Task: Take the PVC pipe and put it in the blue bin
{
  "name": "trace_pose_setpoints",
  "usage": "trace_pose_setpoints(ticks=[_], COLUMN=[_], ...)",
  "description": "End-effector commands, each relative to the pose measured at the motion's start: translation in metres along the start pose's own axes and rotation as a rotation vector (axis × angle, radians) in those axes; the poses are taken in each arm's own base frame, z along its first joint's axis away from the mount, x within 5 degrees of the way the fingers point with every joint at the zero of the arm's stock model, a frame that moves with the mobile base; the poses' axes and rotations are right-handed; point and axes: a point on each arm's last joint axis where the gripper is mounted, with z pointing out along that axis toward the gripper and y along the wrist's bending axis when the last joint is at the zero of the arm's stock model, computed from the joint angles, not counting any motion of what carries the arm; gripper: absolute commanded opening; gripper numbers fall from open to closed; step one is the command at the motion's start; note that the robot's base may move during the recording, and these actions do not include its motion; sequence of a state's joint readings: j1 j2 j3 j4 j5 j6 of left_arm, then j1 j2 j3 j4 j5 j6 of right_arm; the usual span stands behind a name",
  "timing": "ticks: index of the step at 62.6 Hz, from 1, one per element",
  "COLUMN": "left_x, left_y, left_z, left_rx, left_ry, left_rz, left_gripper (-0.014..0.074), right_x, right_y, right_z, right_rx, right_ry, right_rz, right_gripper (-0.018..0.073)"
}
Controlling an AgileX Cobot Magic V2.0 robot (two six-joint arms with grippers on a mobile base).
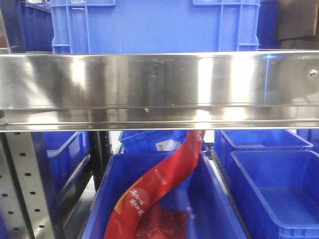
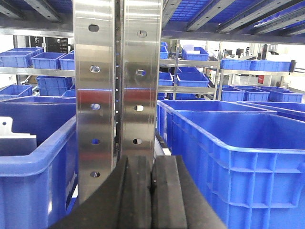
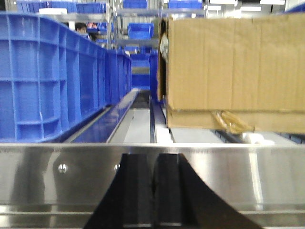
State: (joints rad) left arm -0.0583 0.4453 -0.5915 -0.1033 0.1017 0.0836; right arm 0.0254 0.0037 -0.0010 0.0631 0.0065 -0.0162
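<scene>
Both tools pressed together: left tool (image 2: pixel 151 191), right tool (image 3: pixel 153 191); pipe unseen.

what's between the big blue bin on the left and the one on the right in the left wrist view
In the left wrist view, a steel upright with punched holes stands between the left blue bin and the right blue bin.

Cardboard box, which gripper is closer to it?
Right. The right gripper, shut, faces the cardboard box beyond a steel rail. The left gripper, shut, faces a perforated steel post between blue bins; no box in its view.
</scene>
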Motion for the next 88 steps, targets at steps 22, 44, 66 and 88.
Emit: trace_pose_setpoints(ticks=[22,44,66,88], left_x=[-0.0023,-0.0023,-0.0023,-0.0023], left_y=[0.0007,0.0007,0.0007,0.0007], left_z=[-0.0012,-0.0012,-0.0012,-0.0012], left_rx=[-0.008,-0.008,-0.008,-0.008], left_ry=[-0.022,-0.022,-0.022,-0.022], left_rz=[0.006,0.006,0.006,0.006], left_gripper=[-0.0111,-0.0111,-0.0111,-0.0111], right_x=[-0.0052,-0.0052,-0.0052,-0.0052], right_y=[-0.0003,-0.0003,-0.0003,-0.0003], right_z=[-0.0005,-0.0005,-0.0005,-0.0005], right_rx=[0.006,0.006,0.006,0.006], right_ry=[-0.062,-0.062,-0.062,-0.062], right_rz=[-0.019,-0.019,-0.019,-0.019], right_gripper=[-0.0168,-0.0168,-0.0168,-0.0168])
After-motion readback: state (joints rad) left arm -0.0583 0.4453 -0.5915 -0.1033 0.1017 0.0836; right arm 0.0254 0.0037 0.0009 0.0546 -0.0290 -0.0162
